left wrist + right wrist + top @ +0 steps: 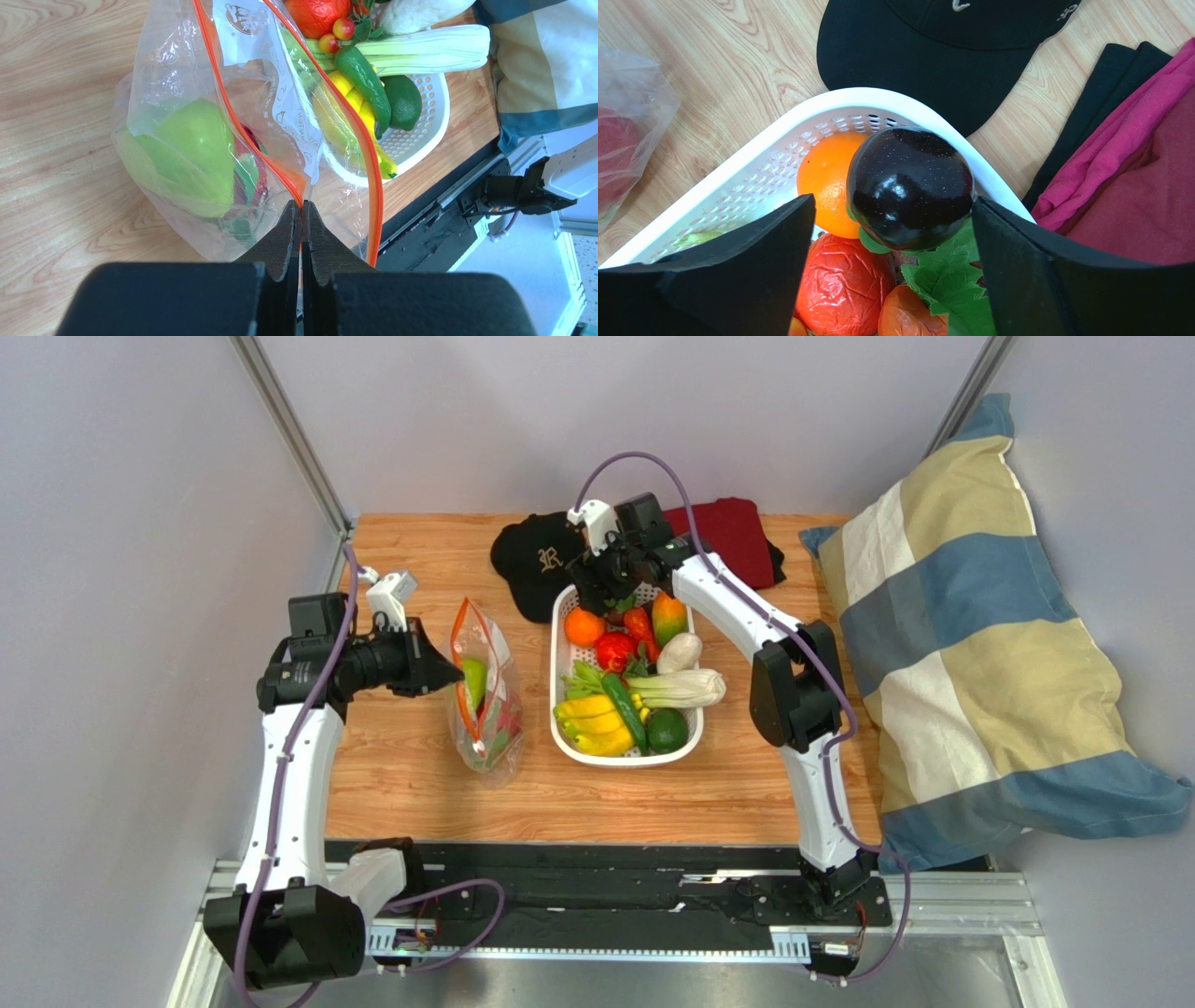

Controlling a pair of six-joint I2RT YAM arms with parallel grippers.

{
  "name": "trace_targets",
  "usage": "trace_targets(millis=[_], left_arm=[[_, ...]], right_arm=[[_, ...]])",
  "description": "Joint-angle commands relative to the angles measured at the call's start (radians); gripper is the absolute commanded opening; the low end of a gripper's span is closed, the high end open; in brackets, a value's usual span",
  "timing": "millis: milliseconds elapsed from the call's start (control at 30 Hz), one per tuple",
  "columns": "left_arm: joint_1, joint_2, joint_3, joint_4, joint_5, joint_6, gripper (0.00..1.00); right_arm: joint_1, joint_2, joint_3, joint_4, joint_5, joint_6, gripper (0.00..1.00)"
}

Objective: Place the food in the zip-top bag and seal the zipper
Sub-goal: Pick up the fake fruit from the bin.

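**Top view.** The left gripper (pixel 446 672) meets the left edge of the bag (pixel 488 703). The bag stands on the table (pixel 421 784), just left of the basket (pixel 564 735). The right gripper (pixel 617 585) hangs over the far end of the basket.

**Left wrist view.** The 2 jaws are pressed together and pinch the bag's edge at the zipper strip (pixel 217 105). The bag's mouth gapes open. 1 green fruit (pixel 189 157) lies inside the bag.

**Right wrist view.** The 2 jaws stand wide apart and grip nothing. A dark fruit (pixel 910 185) sits between them, resting beside an orange (pixel 822 175) inside the basket's far end. A black cap (pixel 934 49) lies on the table just beyond the rim.
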Motion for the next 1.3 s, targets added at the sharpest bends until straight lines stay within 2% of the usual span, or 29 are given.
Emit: trace_targets(millis=[0,33,133,300,733,833,1033,1267], left_arm=[[0.006,0.0,0.041,0.046,0.03,-0.005,0.0],[0.005,-0.003,0.04,0.045,0.031,-0.007,0.0],[0.006,-0.007,0.038,0.043,0.034,-0.002,0.0],[0.006,-0.02,0.038,0.037,0.034,0.011,0.0],[0.002,-0.032,0.032,0.036,-0.013,0.005,0.0],[-0.012,-0.03,0.038,0.034,-0.024,-0.004,0.0],[-0.052,-0.027,0.06,0.036,-0.038,-0.042,0.0],[-0.052,-0.024,0.089,0.042,0.0,-0.085,0.0]], right_arm=[[0.007,0.003,0.004,0.02,-0.011,-0.018,0.81],[0.007,-0.003,0.003,0.027,-0.011,-0.015,0.73],[0.007,-0.016,-0.001,0.039,-0.005,-0.007,0.61],[0.007,-0.046,-0.005,0.039,-0.007,-0.001,0.49],[0.021,-0.304,-0.027,0.005,-0.149,0.109,0.43],[0.042,-0.387,-0.054,0.017,-0.239,0.154,0.43],[0.162,-0.48,-0.077,0.054,-0.332,0.195,0.43],[0.282,-0.45,-0.105,0.059,-0.359,0.159,0.43]])
